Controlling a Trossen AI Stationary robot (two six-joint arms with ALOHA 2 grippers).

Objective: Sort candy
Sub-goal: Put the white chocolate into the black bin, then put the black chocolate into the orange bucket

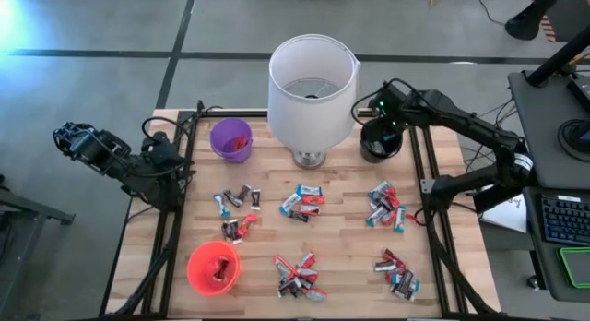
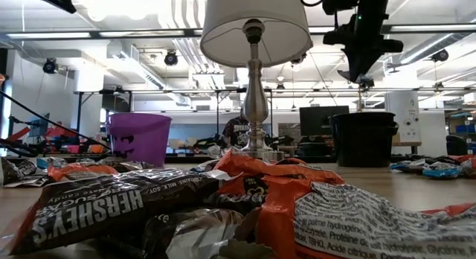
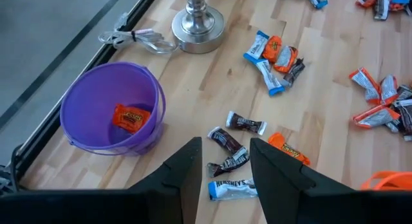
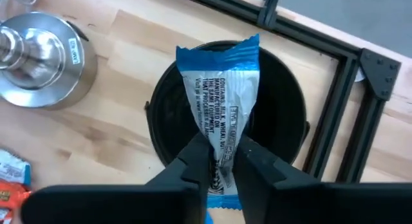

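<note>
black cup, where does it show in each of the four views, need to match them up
High view: black cup at the table's far right, under the right gripper.
Low view: right of centre, beneath that gripper.
Left wrist view: not in it.
Right wrist view: centre, behind the blue-and-white candy between the fingers.
Shared landmark: the lamp, whose silver base stands beside the cup.

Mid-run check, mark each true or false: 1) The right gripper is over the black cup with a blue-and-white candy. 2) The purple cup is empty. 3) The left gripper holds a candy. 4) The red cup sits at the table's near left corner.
1) True: the right gripper holds a blue-and-white candy above the black cup.
2) False: the purple cup holds an orange candy.
3) False: the left gripper is open and holds nothing.
4) True: the red cup sits there.
</note>
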